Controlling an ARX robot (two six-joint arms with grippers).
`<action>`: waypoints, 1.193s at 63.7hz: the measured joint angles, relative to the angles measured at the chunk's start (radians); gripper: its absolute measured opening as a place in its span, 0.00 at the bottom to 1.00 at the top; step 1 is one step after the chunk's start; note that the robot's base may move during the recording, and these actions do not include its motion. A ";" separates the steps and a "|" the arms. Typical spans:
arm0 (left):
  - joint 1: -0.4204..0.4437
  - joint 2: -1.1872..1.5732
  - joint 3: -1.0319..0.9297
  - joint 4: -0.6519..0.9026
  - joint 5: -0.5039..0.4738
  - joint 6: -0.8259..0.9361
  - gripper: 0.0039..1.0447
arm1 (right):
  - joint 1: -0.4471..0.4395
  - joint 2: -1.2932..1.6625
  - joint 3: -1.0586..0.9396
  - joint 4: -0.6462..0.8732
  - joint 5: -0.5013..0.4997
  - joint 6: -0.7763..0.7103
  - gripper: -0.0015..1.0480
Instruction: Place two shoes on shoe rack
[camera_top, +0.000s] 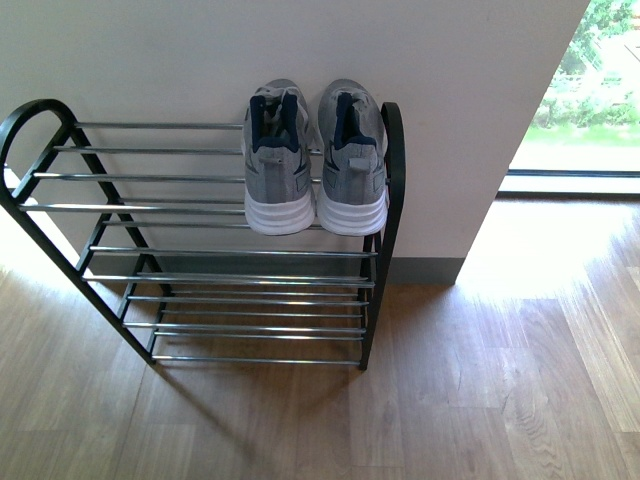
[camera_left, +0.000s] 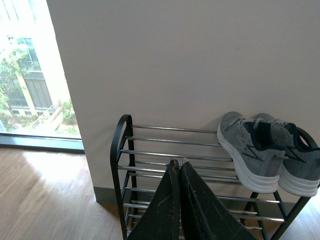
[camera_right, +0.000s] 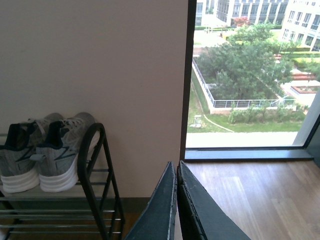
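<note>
Two grey knit sneakers, one (camera_top: 277, 160) beside the other (camera_top: 352, 157), stand side by side on the top shelf of the shoe rack (camera_top: 150, 177), at its right end, heels toward me. They also show in the left wrist view (camera_left: 250, 150) and in the right wrist view (camera_right: 60, 147). The pale-blue slides are out of view. My left gripper (camera_left: 177, 162) is shut and empty, away from the rack's front. My right gripper (camera_right: 176, 165) is shut and empty, off the rack's right side. Neither arm shows in the front view.
The rack (camera_left: 122, 150) stands against a white wall (camera_top: 300, 50) on a wooden floor (camera_top: 480, 400). A large window (camera_right: 250, 75) lies to the right of the wall, and another (camera_left: 25, 75) to the left. The lower shelves (camera_top: 250, 300) hold nothing.
</note>
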 joint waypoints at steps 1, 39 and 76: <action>0.000 0.000 0.000 0.000 0.000 0.000 0.01 | 0.000 0.000 0.000 0.000 0.000 0.000 0.02; 0.000 -0.001 0.000 0.000 0.000 0.000 0.54 | 0.000 0.000 0.000 0.000 0.000 0.000 0.53; 0.000 -0.002 0.000 0.000 0.000 0.002 0.91 | 0.000 0.000 0.000 0.000 0.000 0.000 0.91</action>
